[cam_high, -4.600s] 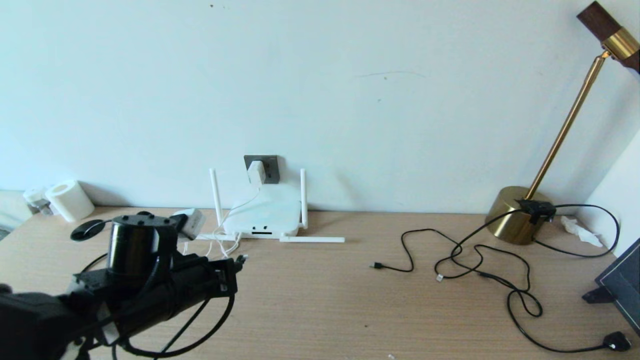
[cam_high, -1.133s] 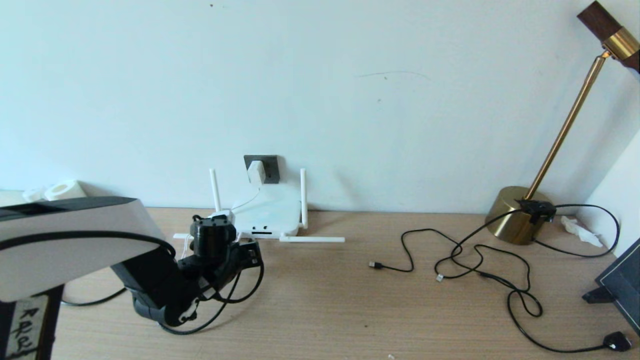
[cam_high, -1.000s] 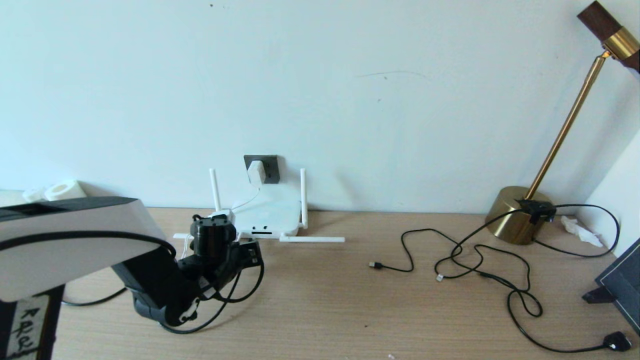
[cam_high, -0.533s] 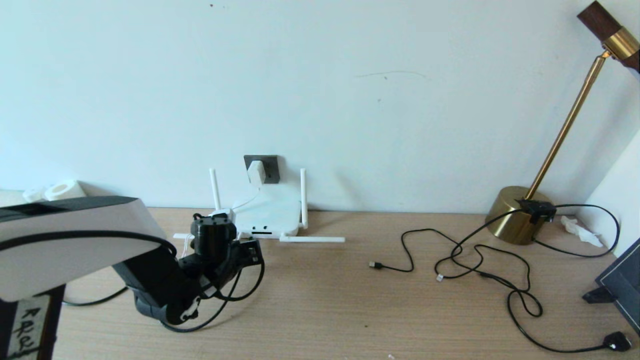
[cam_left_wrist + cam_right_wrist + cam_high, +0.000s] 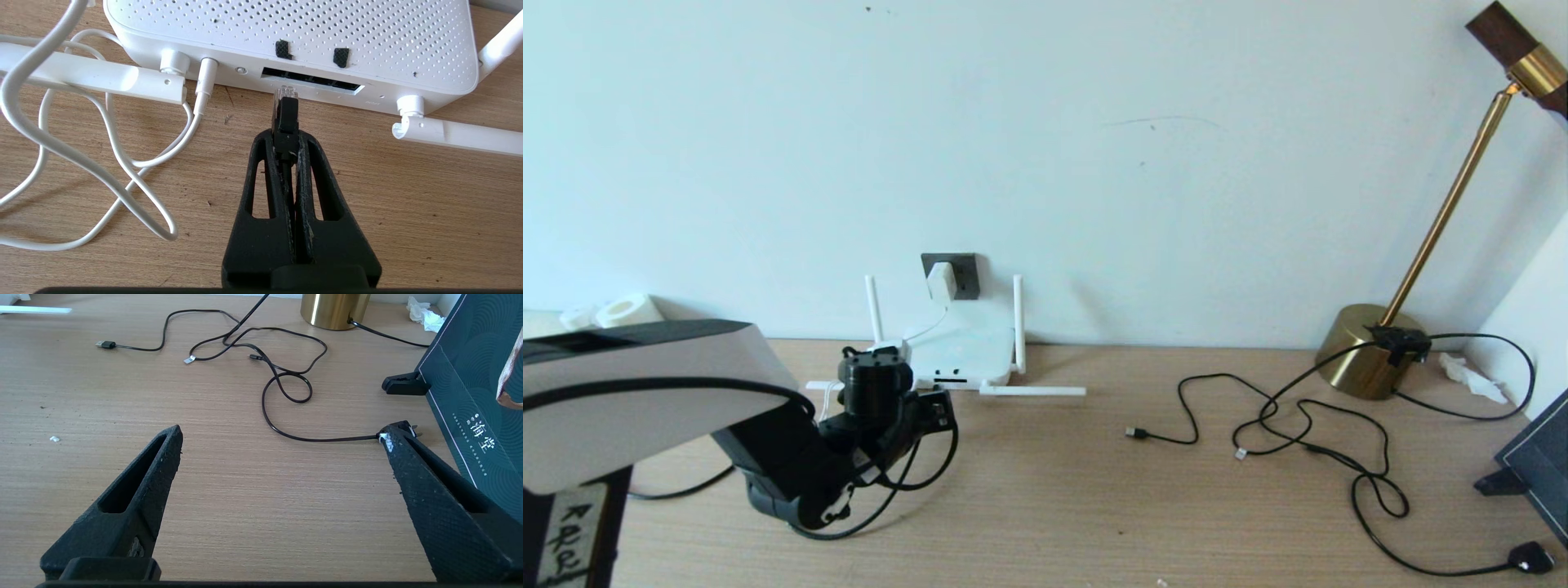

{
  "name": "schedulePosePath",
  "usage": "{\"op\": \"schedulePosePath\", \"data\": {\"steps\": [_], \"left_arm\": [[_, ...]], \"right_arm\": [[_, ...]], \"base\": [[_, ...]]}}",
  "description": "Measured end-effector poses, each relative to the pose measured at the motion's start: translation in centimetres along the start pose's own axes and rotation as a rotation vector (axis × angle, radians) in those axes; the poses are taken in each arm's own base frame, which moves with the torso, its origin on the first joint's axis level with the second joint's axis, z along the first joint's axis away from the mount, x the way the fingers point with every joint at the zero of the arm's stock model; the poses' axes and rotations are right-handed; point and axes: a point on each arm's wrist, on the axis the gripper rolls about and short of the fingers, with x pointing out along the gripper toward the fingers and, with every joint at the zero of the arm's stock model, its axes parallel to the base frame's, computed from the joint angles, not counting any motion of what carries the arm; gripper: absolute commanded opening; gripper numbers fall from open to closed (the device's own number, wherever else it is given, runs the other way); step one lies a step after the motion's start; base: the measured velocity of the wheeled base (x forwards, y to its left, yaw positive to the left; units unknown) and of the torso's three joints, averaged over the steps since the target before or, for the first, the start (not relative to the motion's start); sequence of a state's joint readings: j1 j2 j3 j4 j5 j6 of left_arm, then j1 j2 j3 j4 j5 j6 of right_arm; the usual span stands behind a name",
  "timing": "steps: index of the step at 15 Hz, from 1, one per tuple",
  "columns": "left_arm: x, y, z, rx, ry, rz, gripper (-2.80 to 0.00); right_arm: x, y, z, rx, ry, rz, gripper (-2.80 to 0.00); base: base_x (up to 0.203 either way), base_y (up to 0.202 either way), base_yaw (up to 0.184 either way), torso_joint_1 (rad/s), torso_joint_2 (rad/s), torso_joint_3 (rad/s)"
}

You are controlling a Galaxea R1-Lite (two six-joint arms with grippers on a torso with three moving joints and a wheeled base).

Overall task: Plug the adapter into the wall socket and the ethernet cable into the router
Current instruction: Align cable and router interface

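The white adapter (image 5: 941, 282) sits plugged into the dark grey wall socket (image 5: 964, 269), its thin white cord (image 5: 102, 171) looping over the desk to the router. The flat white router (image 5: 954, 351) lies below the socket against the wall. My left gripper (image 5: 286, 141) is shut on the ethernet cable (image 5: 285, 118), whose clear-tipped black connector points at the router's dark front ports (image 5: 312, 80), just short of them. In the head view the left gripper (image 5: 935, 408) sits just before the router, the black cable looping under the arm. My right gripper (image 5: 282, 437) is open over bare desk, holding nothing.
Thin black cables (image 5: 1298, 425) sprawl over the desk's right half, ending in a black plug (image 5: 1529, 559). A brass lamp (image 5: 1368, 351) stands at the back right beside a dark box (image 5: 474, 388). A paper roll (image 5: 625, 310) sits at the far left. Two router antennas lie flat.
My left arm has swung in from the front left and brought the ethernet connector up to the router's front. Over the last second it has edged slightly closer.
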State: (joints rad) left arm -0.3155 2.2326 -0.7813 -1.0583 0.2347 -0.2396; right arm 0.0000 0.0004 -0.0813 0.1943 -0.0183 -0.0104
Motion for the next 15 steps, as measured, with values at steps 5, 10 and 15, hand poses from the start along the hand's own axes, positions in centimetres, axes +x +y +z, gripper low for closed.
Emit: {"op": "schedulePosePath", "data": {"steps": [5, 10, 15], "left_arm": [[0.00, -0.02, 0.00, 0.004, 0.000, 0.000, -2.80], [0.01, 0.01, 0.04, 0.003, -0.001, 0.000, -2.80], [0.04, 0.11, 0.05, 0.002, -0.002, 0.003, -2.80]], "right_arm": [[0.00, 0.00, 0.00, 0.000, 0.000, 0.000, 0.00], [0.00, 0.00, 0.00, 0.000, 0.000, 0.000, 0.00], [0.00, 0.00, 0.00, 0.000, 0.000, 0.000, 0.00]], "base": [[0.000, 0.000, 0.000, 0.000, 0.00, 0.000], [0.000, 0.000, 0.000, 0.000, 0.00, 0.000], [0.000, 0.000, 0.000, 0.000, 0.00, 0.000]]}}
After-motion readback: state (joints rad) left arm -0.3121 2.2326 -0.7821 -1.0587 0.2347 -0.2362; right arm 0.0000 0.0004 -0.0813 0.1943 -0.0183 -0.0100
